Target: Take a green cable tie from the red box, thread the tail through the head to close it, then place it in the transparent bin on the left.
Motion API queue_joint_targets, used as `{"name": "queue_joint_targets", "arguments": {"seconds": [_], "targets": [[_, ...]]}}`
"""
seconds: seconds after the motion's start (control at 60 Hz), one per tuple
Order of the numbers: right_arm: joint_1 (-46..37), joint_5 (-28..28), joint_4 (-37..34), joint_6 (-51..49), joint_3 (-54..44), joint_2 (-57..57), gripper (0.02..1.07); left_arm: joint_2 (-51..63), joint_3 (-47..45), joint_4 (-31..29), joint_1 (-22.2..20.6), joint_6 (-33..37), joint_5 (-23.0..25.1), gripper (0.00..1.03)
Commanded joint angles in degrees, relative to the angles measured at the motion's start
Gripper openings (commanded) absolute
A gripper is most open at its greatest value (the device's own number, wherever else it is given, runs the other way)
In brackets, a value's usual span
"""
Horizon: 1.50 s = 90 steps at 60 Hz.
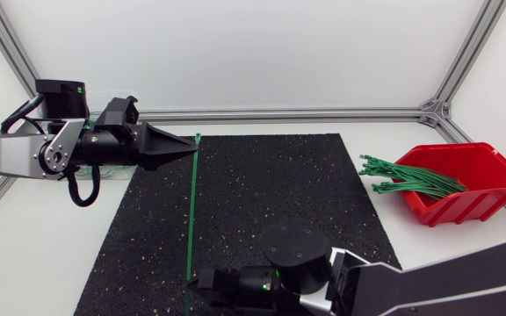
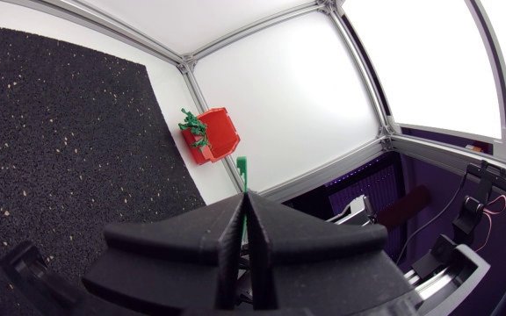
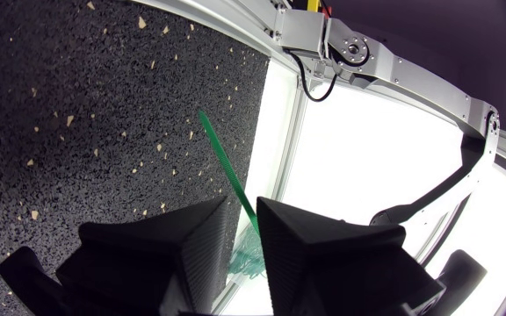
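Both jaws | nearly closed | pinching green cable tie [image 1: 191, 211] (opposite ends)

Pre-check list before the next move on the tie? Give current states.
1. Left gripper shut on tie: ok.
2. Right gripper firmly on the tie's other end: cannot tell.
3. Tie lifted out of the red box, alone: ok.
4. Tail threaded through head: not ok, the tie runs straight between the two grippers.
5. Which end is the head: the one at the left gripper.
6. Bin located: ok, the head view shows it.
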Motion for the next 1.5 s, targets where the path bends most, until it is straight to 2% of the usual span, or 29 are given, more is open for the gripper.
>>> {"name": "queue_joint_targets", "arguments": {"seconds": [0.0, 0.033, 0.05, 0.367, 0.55, 0.85, 1.1, 1.25, 1.35, 1.4, 1.433, 1.483], "targets": [[-0.1, 0.4, 0.5, 0.3, 0.9, 0.4, 0.21, -1.4, -0.5, -0.2, -0.4, -1.3, 0.7, 0.04], [-0.1, 0.5, 0.5, 0.3, 0.9, 0.6, 0.09, -1.4, -0.5, -0.2, -0.4, -1.3, 0.7, 0.04], [-0.2, 0.5, 0.5, 0.3, 0.9, 0.6, 0.07, -1.4, -0.5, -0.2, -0.4, -1.3, 0.7, 0.04], [0.2, 0.7, 1.9, 1.6, -0.5, -0.3, 0.08, -2.3, -1.1, -0.1, -0.4, -0.9, 0.5, 0.04], [0.8, 0.0, 2.4, 11.6, -1.6, -3.7, 0.08, -4.8, -2.6, 0.3, -0.2, -0.3, 0.3, 0.04], [2.1, -0.1, 1.9, 38.0, -1.0, -10.0, 0.08, -12.2, -7.2, 2.5, 0.1, -0.2, -0.9, 0.04], [3.8, -0.4, -4.8, 52.0, -0.6, -15.0, 0.08, -21.7, -11.4, 2.0, -0.6, -0.6, -3.6, 0.04], [3.8, -5.0, -11.4, 63.1, 0.2, -19.9, 0.08, -25.5, -12.9, 1.9, -1.5, -2.0, -5.7, 0.04], [3.5, -8.1, -17.8, 69.7, 1.8, -23.3, 0.08, -27.5, -14.0, 1.9, -3.4, -2.8, -8.0, 0.04], [3.1, -9.6, -25.0, 75.0, 4.5, -24.8, 0.08, -28.5, -14.4, 2.2, -4.7, -2.9, -9.6, 0.04], [2.5, -12.6, -29.4, 77.1, 6.1, -25.9, 0.08, -29.4, -14.8, 2.4, -5.3, -3.0, -10.5, 0.04], [1.8, -15.2, -31.3, 79.2, 6.8, -27.4, 0.08, -30.6, -15.3, 2.7, -6.5, -3.0, -11.5, 0.04]]}}
